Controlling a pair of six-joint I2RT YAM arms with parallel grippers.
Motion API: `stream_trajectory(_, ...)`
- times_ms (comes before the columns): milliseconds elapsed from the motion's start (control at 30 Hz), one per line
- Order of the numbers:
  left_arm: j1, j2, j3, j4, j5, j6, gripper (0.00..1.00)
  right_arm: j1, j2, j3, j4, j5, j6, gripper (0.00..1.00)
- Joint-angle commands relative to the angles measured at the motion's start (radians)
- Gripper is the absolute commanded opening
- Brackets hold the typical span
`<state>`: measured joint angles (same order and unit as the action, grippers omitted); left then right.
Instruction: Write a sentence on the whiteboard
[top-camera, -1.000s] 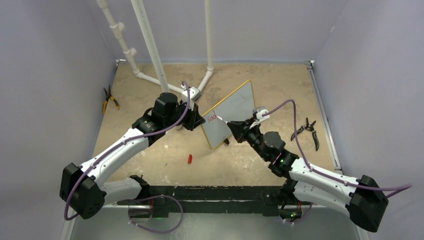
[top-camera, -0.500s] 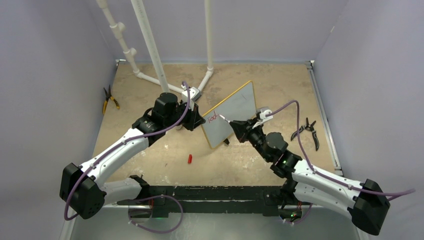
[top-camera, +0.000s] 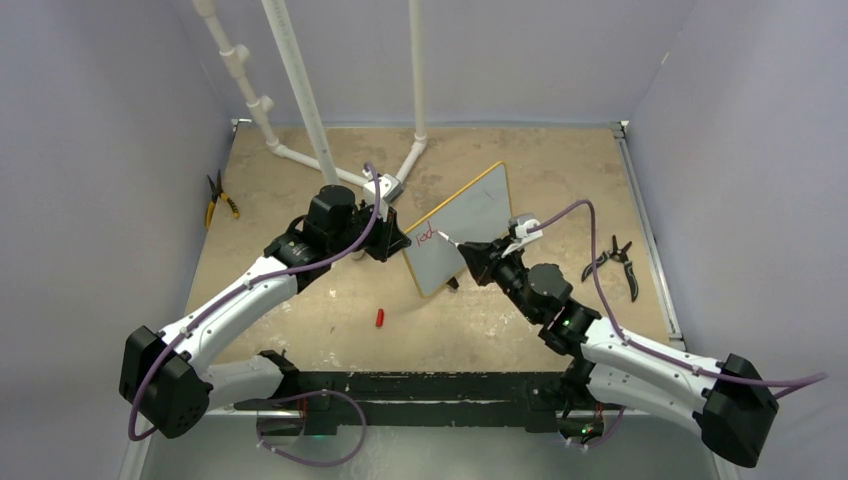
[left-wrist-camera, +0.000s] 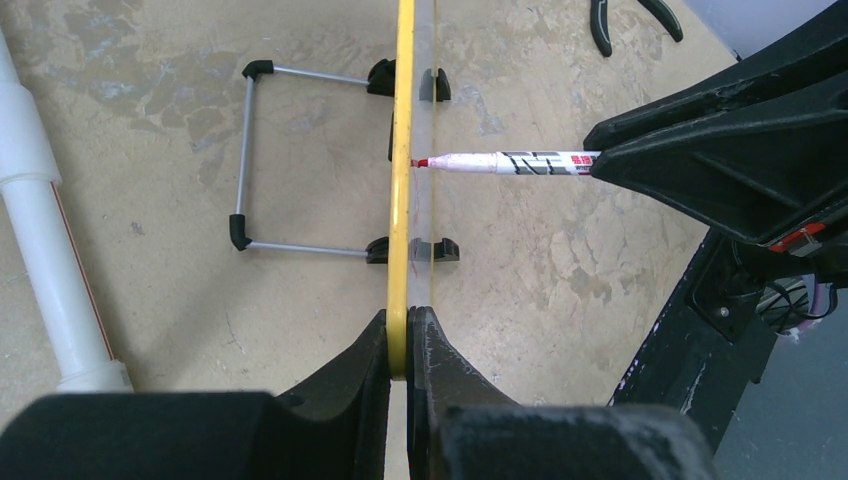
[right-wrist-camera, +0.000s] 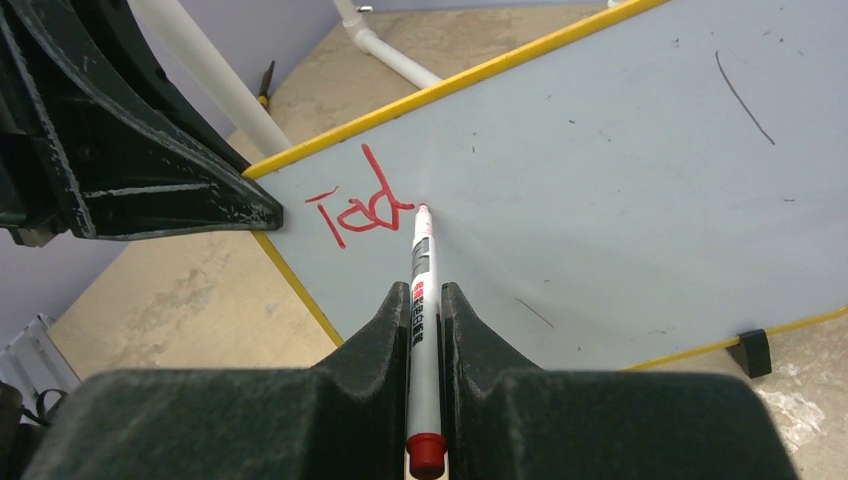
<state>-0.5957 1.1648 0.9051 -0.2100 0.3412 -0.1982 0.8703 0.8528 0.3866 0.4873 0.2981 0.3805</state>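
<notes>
The whiteboard (top-camera: 470, 215) stands tilted on the table, with a yellow frame (left-wrist-camera: 402, 150) and a white face (right-wrist-camera: 620, 170). My left gripper (top-camera: 398, 243) (left-wrist-camera: 408, 322) is shut on the board's near left edge. My right gripper (top-camera: 472, 257) (right-wrist-camera: 425, 297) is shut on a white marker (right-wrist-camera: 423, 262) with a red tip. The tip touches the board just right of the red letters of the sentence (right-wrist-camera: 358, 210), which read roughly "Tod". They also show in the top view (top-camera: 425, 236). The marker shows in the left wrist view (left-wrist-camera: 510, 162), tip against the board.
A red marker cap (top-camera: 380, 318) lies on the table in front of the board. Yellow-handled pliers (top-camera: 218, 198) lie at far left and black pliers (top-camera: 620, 262) at right. White pipes (top-camera: 300, 100) stand behind the left arm. The board's wire stand (left-wrist-camera: 240, 150) reaches behind it.
My right gripper has shifted slightly right along the board with the marker, and is still moving. The left gripper and the board have not moved.
</notes>
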Motion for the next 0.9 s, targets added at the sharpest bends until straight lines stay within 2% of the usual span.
stream_trajectory(0, -0.004, 0.004, -0.008, 0.0, 0.019, 0.038, 0.0, 0.001, 0.009, 0.034, 0.063, 0.03, -0.014, 0.0)
stream_trajectory(233, -0.004, 0.006, -0.009, 0.001, 0.023, 0.039, 0.0, 0.001, 0.005, 0.037, 0.077, 0.06, -0.02, 0.0)
stream_trajectory(867, -0.004, 0.009, -0.008, -0.001, 0.024, 0.041, 0.0, 0.001, 0.032, -0.001, 0.13, -0.009, -0.042, 0.0)
